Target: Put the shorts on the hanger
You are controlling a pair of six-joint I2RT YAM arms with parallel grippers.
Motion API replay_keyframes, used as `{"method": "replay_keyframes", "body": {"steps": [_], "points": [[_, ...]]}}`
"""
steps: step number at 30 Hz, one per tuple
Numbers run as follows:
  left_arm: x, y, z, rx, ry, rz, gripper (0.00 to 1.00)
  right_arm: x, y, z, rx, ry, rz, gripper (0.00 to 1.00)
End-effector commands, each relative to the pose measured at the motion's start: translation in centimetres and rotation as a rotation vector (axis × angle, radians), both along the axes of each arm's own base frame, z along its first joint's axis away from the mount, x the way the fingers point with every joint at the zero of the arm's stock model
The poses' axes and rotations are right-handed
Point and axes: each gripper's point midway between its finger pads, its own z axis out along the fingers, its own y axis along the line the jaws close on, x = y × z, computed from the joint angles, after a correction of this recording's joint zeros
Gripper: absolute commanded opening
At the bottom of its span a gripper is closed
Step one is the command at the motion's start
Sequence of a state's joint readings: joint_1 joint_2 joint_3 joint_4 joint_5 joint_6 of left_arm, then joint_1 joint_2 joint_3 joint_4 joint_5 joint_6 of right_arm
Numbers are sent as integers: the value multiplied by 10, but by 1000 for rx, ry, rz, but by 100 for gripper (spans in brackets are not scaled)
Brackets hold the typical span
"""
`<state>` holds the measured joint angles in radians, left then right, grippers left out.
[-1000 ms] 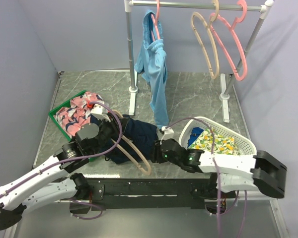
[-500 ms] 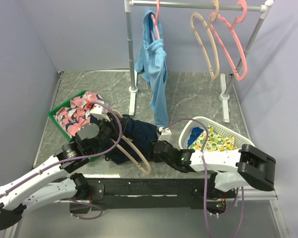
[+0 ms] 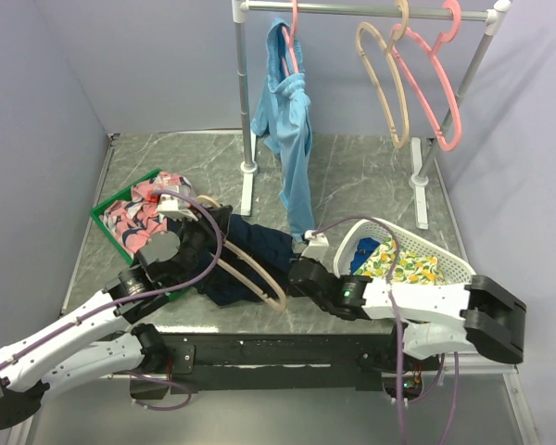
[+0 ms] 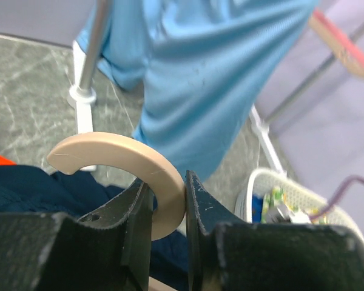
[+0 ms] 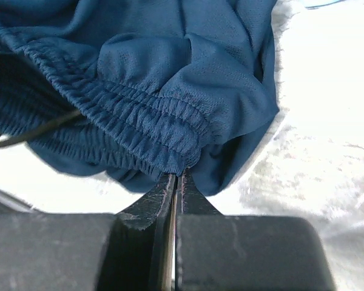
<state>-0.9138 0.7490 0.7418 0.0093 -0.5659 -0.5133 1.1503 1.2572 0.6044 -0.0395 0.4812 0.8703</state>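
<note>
The dark navy shorts (image 3: 257,248) lie crumpled on the table between the two arms, and their gathered waistband (image 5: 151,115) fills the right wrist view. My right gripper (image 3: 295,274) sits at their right edge, its jaws pressed together (image 5: 177,176) and pinching the waistband's rim. The beige hanger (image 3: 252,274) lies across the shorts' left side. My left gripper (image 3: 204,232) is shut on the hanger's curved hook (image 4: 127,151), the fingers (image 4: 168,200) clamping it from both sides. Navy fabric (image 4: 36,188) shows just under the hook.
A clothes rack (image 3: 246,139) stands at the back with a light-blue garment (image 3: 292,130), another beige hanger (image 3: 389,83) and pink hangers (image 3: 435,93). A green bin (image 3: 111,199) of patterned clothes is at left. A white basket (image 3: 445,264) of clothes is at right.
My right gripper stayed at the shorts' edge and went from open to shut. The left arm shifted slightly, carrying the hanger a little up and right.
</note>
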Motion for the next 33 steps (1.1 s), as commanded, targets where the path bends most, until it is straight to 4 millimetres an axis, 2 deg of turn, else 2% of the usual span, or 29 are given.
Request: {"method": "replay_keyframes", "body": {"steps": [1,3,4,5,6,8,12,17,24,25,27,28,29,30,31,33], "points": [[18,26,23,-93,-100,194,1,-11,-8,35,59,11,20,0],[23,32,27,-111,-133,240,1,-19,-20,36,42,34,24,0],[27,30,17,-88,-127,254,1,-25,-21,46,78,35,43,0],[29,34,21,-100,-143,286,1,-28,-27,47,61,42,57,0],[32,34,13,-83,-137,303,1,-31,-30,56,76,38,65,0],[35,39,9,-74,-144,343,1,-37,-37,63,51,53,82,0],[42,40,7,-71,-158,392,1,-42,-48,79,42,57,95,0],[46,46,7,-68,-166,433,1,-48,-64,87,12,84,106,0],[48,57,-2,-52,-166,471,1,-51,-80,110,-21,90,115,0],[47,57,-3,-45,-171,468,1,-48,-81,119,-15,81,107,0],[46,58,-3,-46,-178,460,1,-44,-87,121,-49,84,98,0],[45,58,-5,-39,-178,459,1,-41,-88,132,-41,77,93,0],[45,60,-7,-35,-173,470,1,-38,-93,133,-60,82,84,0],[45,62,-10,-29,-165,481,1,-37,-91,136,-64,88,92,0],[46,64,-11,-22,-165,491,1,-37,-87,148,-42,81,108,0],[47,63,-11,-13,-169,491,1,-37,-86,153,-60,89,122,0]]}}
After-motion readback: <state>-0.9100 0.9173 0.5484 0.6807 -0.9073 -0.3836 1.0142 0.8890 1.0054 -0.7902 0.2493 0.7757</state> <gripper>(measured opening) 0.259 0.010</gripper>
